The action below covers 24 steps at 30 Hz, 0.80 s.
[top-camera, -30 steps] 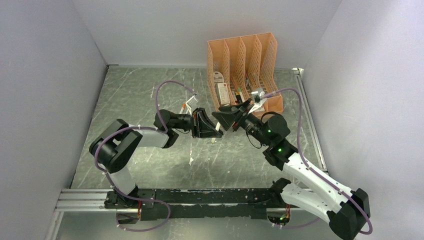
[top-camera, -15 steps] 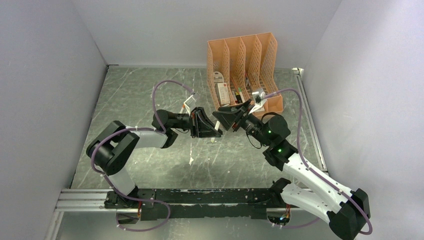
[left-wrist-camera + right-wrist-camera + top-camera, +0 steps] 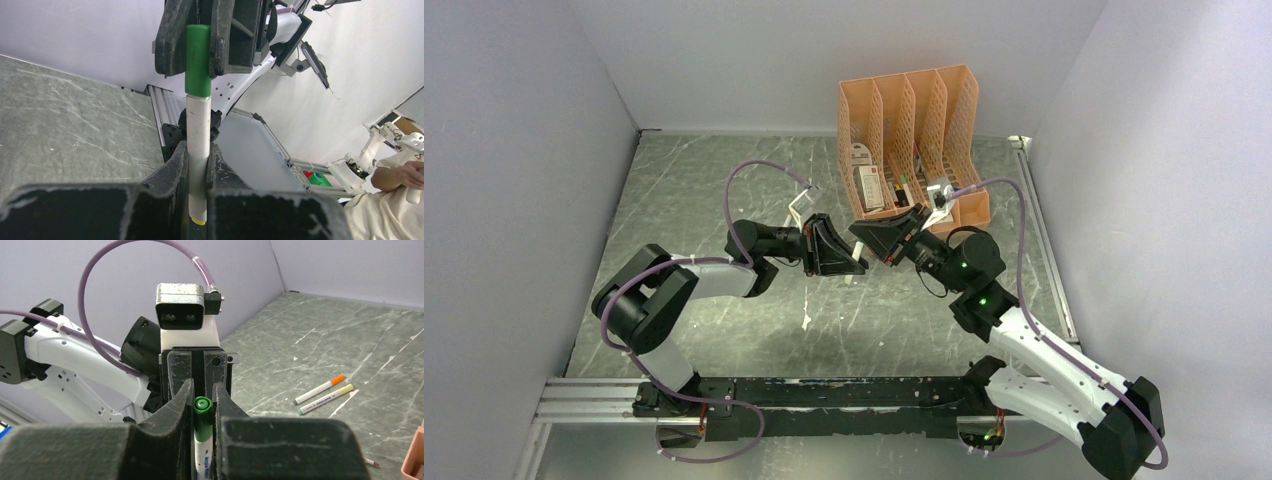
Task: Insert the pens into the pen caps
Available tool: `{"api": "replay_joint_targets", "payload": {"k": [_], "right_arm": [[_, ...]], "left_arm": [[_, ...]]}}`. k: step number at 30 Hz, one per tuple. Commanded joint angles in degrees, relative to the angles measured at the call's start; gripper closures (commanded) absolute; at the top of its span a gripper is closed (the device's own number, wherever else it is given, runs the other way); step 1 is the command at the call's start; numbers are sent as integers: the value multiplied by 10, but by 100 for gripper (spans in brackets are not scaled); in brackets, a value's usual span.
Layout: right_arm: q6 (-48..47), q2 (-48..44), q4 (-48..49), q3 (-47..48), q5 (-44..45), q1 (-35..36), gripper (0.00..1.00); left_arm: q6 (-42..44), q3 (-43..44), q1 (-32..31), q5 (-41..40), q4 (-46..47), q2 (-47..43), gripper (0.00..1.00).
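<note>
Seeing L gripper (image 3: 198, 152) clamped on pen (image 3: 198, 120), R gripper (image 3: 202, 390) pinching cap (image 3: 198, 57); tip hidden inside, I can't judge seating.

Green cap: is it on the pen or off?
On. The green cap meets the white pen with no tip showing between them. Whether it is pushed fully home, cannot tell.

The slim pen barrel of white plastic (image 3: 198, 130) has a small yellow tip; the short plastic cap (image 3: 198, 60) is bright green. The flat stone-like tabletop (image 3: 704, 190) is dark grey-green with thin white veins — a marble pattern. The lattice-walled plastic organiser (image 3: 924, 110) is peach, the looping cable (image 3: 100, 290) purple.
</note>
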Motion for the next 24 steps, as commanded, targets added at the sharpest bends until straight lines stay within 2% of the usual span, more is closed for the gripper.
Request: {"api": "replay_joint_targets", "payload": {"k": [1, 9, 12, 17, 21, 24], "right_arm": [[11, -3, 0, -20, -21, -2, 100], [21, -21, -30, -58, -17, 1, 100], [23, -26, -39, -74, -19, 3, 100], [15, -28, -62, -96, -25, 12, 100], [-8, -34, -88, -108, -18, 22, 100], [-24, -34, -99, -117, -15, 29, 100]], "left_arm": [[15, 23, 3, -12, 133, 0, 93], [90, 74, 2, -41, 17, 4, 93], [95, 91, 5, -49, 0, 8, 93], [28, 134, 28, -39, 24, 37, 93], [-52, 158, 47, -39, 94, 68, 93], [-48, 167, 49, -44, 72, 68, 93]]}}
